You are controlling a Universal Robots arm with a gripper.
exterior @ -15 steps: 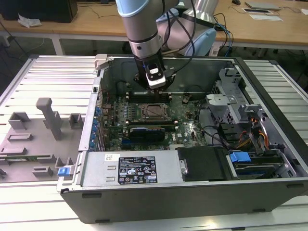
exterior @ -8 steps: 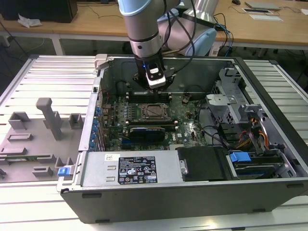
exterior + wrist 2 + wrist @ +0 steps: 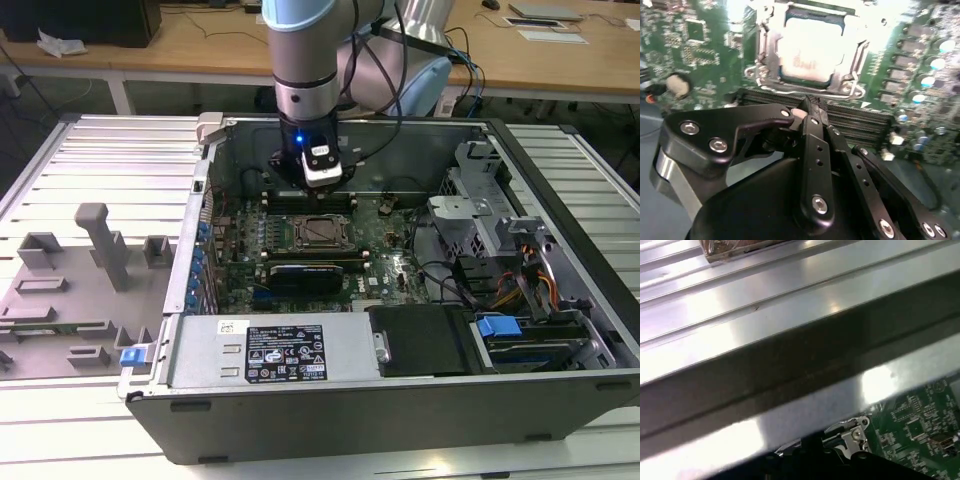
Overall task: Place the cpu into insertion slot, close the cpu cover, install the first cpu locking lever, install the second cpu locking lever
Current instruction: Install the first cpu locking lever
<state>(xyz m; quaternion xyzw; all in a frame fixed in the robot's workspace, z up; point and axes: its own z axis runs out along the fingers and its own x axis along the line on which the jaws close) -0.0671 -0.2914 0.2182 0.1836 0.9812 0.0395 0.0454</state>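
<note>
Hanging inside the open grey computer case (image 3: 560, 300), the black-fingered gripper (image 3: 810, 107) stood just beside the small square insertion slot (image 3: 322, 232) on the green circuit board (image 3: 685, 50), on its far side in the exterior view. Its fingers (image 3: 815, 145) were drawn together into a single narrow tip and held nothing.

The small flat chip with the silvery-beige metal top, the cpu (image 3: 810, 52), already lay seated in the slot, and the thin silver-grey metal frame, the cpu cover (image 3: 765, 55), appeared to lie down flat around it. From the fingertip the socket lay straight ahead and slightly below, its nearest edge almost touching the tip in the second wrist view. A thin wire lever (image 3: 805, 91) ran along that near edge, crosswise to the fingers.

Glare washed out the chip's top, so whether either lever was latched could not be told. The socket's far edge was cut off.
</note>
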